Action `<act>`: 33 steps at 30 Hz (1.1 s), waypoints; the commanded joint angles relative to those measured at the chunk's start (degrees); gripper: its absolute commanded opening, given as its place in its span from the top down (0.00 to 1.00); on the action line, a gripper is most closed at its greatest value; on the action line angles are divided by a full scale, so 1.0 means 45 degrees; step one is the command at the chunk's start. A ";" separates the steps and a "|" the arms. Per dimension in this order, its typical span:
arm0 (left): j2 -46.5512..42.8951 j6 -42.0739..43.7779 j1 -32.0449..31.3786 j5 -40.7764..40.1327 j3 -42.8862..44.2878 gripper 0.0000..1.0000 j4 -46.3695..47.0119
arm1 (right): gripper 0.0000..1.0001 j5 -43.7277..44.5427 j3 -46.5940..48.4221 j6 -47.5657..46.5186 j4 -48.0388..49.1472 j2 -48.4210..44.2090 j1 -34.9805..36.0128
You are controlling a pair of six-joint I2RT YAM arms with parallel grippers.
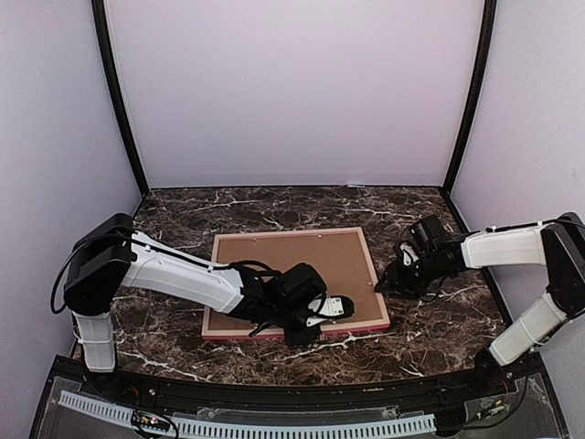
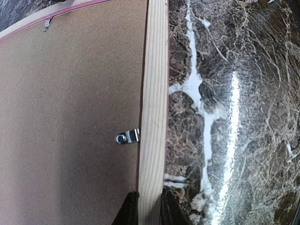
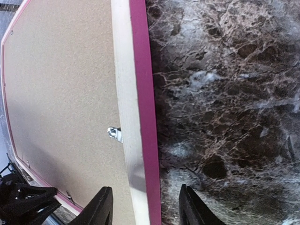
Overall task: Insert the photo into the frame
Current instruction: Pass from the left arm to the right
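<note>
top external: your frame (image 1: 228,333) lies face down in the middle of the marble table (image 1: 183,215), with the brown backing board (image 1: 292,265) filling its back. your left gripper (image 1: 315,327) sits on the near rail and your right gripper (image 1: 382,287) at the right rail. bare marble runs all round the frame. pale walls close the far side and both flanks.

left wrist: your left gripper (image 2: 150,211) has its dark fingers (image 2: 127,213) pressed against both sides of the tan wood rail of the frame (image 2: 153,93), clamped on it. a metal turn clip (image 2: 127,137) reaches from the rail onto the backing board (image 2: 70,117). open marble (image 2: 234,117) lies outside the rail.

right wrist: your right gripper (image 3: 145,206) straddles the pink-edged rail of the frame (image 3: 140,93), jaws apart with a gap on each side. another clip (image 3: 115,133) sits ahead of the fingers on the board side. your left gripper (image 3: 23,199) shows dark at the lower left.
</note>
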 commanded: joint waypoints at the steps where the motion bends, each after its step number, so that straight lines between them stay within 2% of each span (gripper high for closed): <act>1: -0.1249 -0.0269 -0.0004 0.0016 0.0550 1.00 -0.0284 | 0.50 -0.1184 -0.0534 0.0455 0.0985 -0.0409 -0.0126; 8: -0.1678 -0.0464 0.0015 -0.0115 0.0545 1.00 -0.0170 | 0.46 -0.1575 -0.1005 0.0683 0.1265 -0.0566 -0.0193; 17: -0.2345 -0.1003 0.0287 0.0457 0.0339 1.00 0.0394 | 0.47 -0.2989 -0.1831 0.1614 0.3162 -0.0386 -0.0267; 20: -0.2383 -0.1044 0.0325 0.0469 0.0153 1.00 0.0465 | 0.54 -0.3572 -0.2018 0.1926 0.3914 -0.0251 -0.0363; 23: -0.2333 -0.1131 0.0328 0.0371 -0.0046 1.00 0.0486 | 0.65 -0.4037 -0.2168 0.2222 0.4615 -0.0244 -0.0504; 25: -0.2316 -0.1214 0.0328 0.0303 -0.0218 0.99 0.0527 | 0.73 -0.4163 -0.2186 0.2280 0.4739 -0.0268 -0.0590; 28: -0.2334 -0.1369 0.0328 0.0148 -0.0484 0.96 0.0550 | 0.79 -0.4232 -0.2196 0.2227 0.4681 -0.0350 -0.0680; 30: -0.2336 -0.1447 0.0328 -0.0004 -0.0607 0.92 0.0567 | 0.82 -0.4235 -0.2163 0.2175 0.4569 -0.0437 -0.0734; 33: -0.2312 -0.1451 0.0318 0.0028 -0.0699 0.76 0.0458 | 0.86 -0.4300 -0.2094 0.2099 0.4446 -0.0569 -0.0762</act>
